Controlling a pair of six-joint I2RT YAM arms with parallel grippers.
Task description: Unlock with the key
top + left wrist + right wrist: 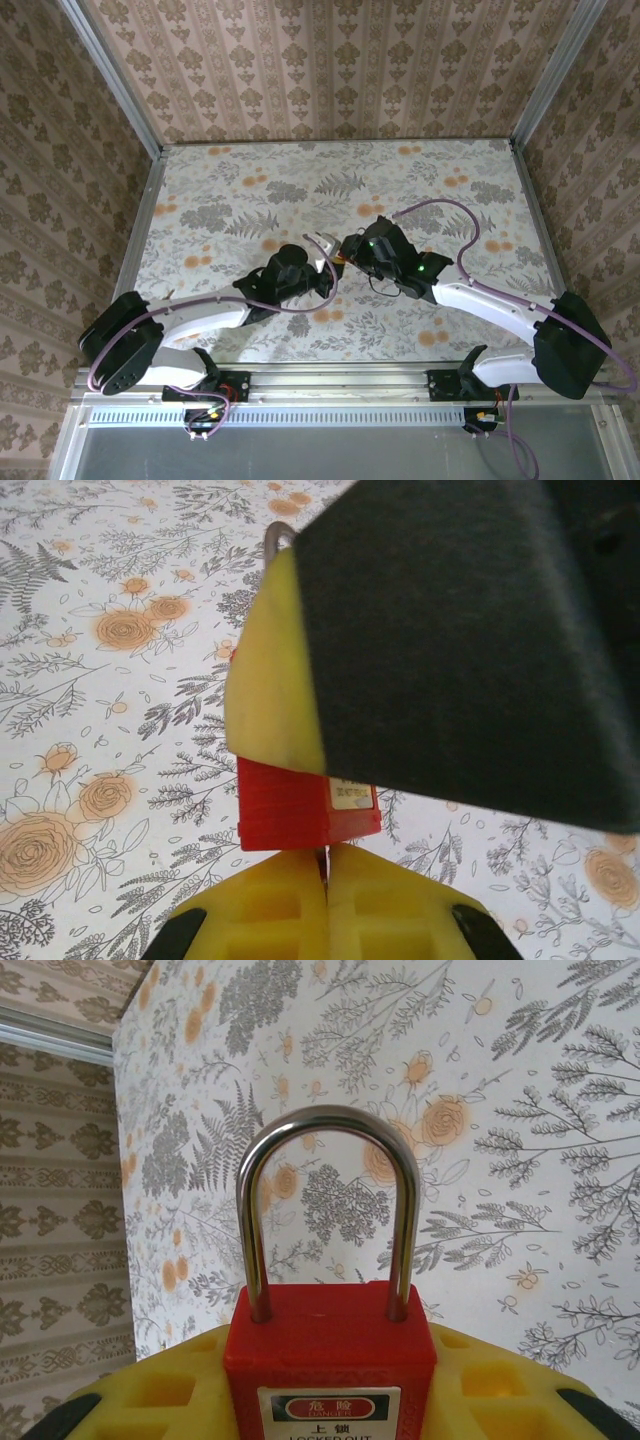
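Right wrist view: the right gripper [330, 1370] is clamping the red padlock [328, 1325] between its yellow fingers, and the label is reading "DANGER", "LOCKED OUT". The left gripper [327, 870] is pressing shut on a thin key [322, 856] touching the padlock's underside. Both are meeting over the middle of the table [250, 190], its edges well apart.

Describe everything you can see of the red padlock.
The red padlock has a plastic-looking body, a white label reading LOCKED OUT, and a shiny metal shackle seated in both holes, so closed. It stands upright in the right wrist view, clamped between the yellow fingers of the right end effector.
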